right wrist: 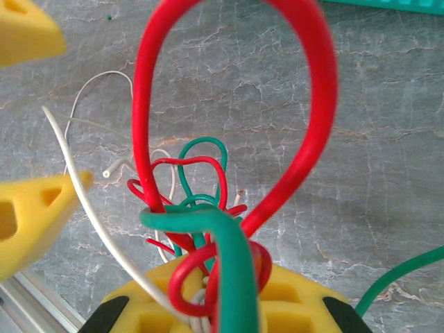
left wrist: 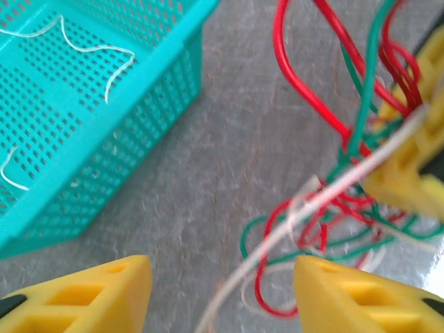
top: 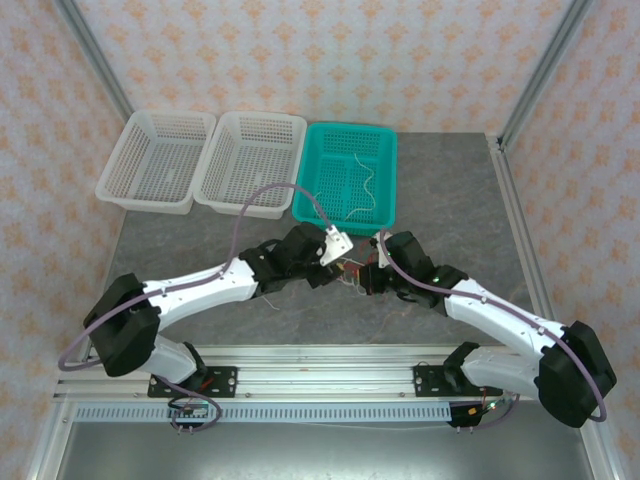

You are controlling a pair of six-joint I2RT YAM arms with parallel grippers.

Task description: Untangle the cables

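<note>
Red, green and white cables [left wrist: 340, 201] sit in a knot on the grey bench [left wrist: 229, 139], just in front of the teal basket [left wrist: 83, 118]. The right claw [right wrist: 222, 298] clamps that knot tight. The left claw [left wrist: 220, 291] stands wide beside it, with a white strand [left wrist: 277, 239] running between its fingers.

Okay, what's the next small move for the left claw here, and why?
Probably close the left claw on the white cable that runs between its open fingers, then draw it away from the right claw. That claw pins the red, green and white tangle, so a pull could slide the cable free. White strands lie in the teal basket, likely its destination.
</note>
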